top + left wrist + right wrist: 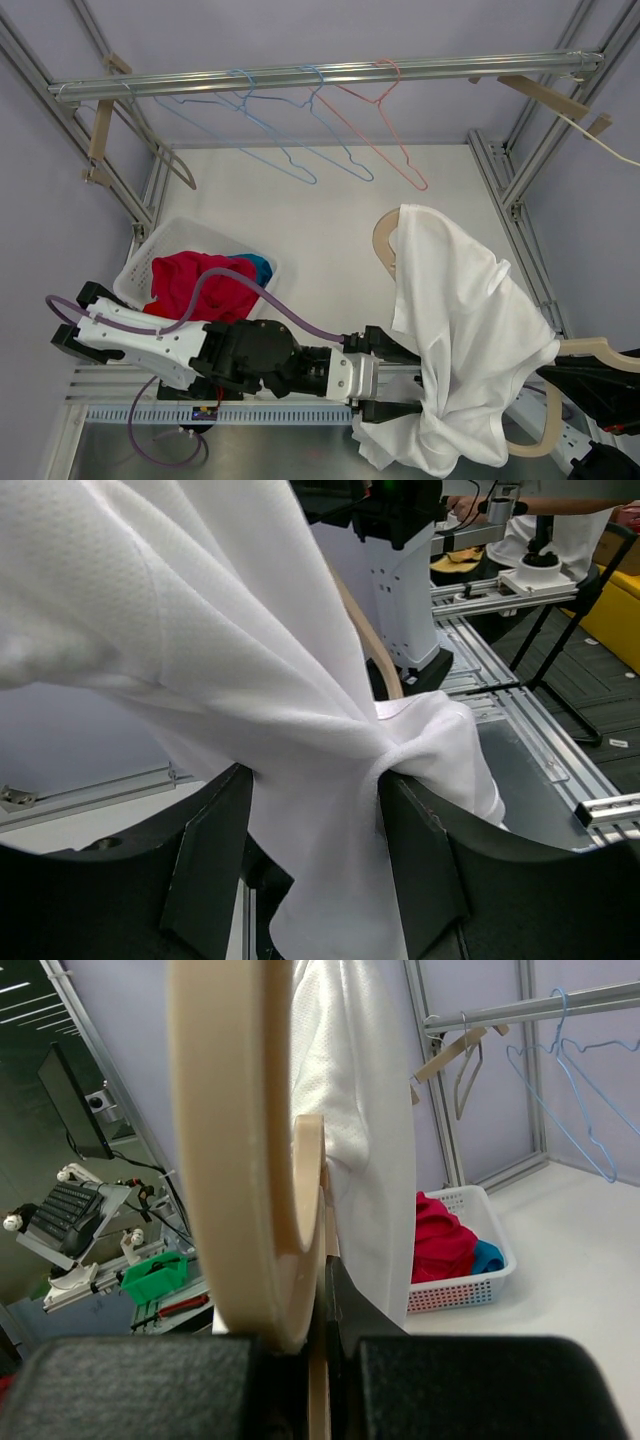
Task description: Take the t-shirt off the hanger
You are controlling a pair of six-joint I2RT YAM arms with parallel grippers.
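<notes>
Overhead view of a two-arm robot table. A white t-shirt [460,320] fills the right half of the frame, draped over a pale wooden hanger [384,238]. One curved end of the hanger pokes out at the shirt's upper left edge, and another end shows at the right edge of the frame. The hanger's long axis therefore appears to run diagonally, from upper centre down to lower right, with the cloth hanging across it.

The left arm reaches in from the lower left to the shirt's bottom hem. In its wrist view, the left gripper [318,780] has a thick twist of white fabric bunched between its two black fingers [210,860]. The fingers stand partly apart and are still closing on the cloth from both sides. The rest of the shirt rises up and away from the fingers, towards the hanger beyond.

The right gripper [322,1360] sits at the lower right edge of the overhead view. Its fingers are closed tightly on a thin wooden part of the hanger, holding it up off the table.

The left arm is the one nearest the cloth. The shirt probably has to be drawn towards the lower left, off the nearer hanger end, while the right arm holds the wood steady.

At the left is a white basket [135,262] of red and blue clothes. A metal rail [330,75] crosses the top, carrying blue and pink wire hangers [300,140].
</notes>
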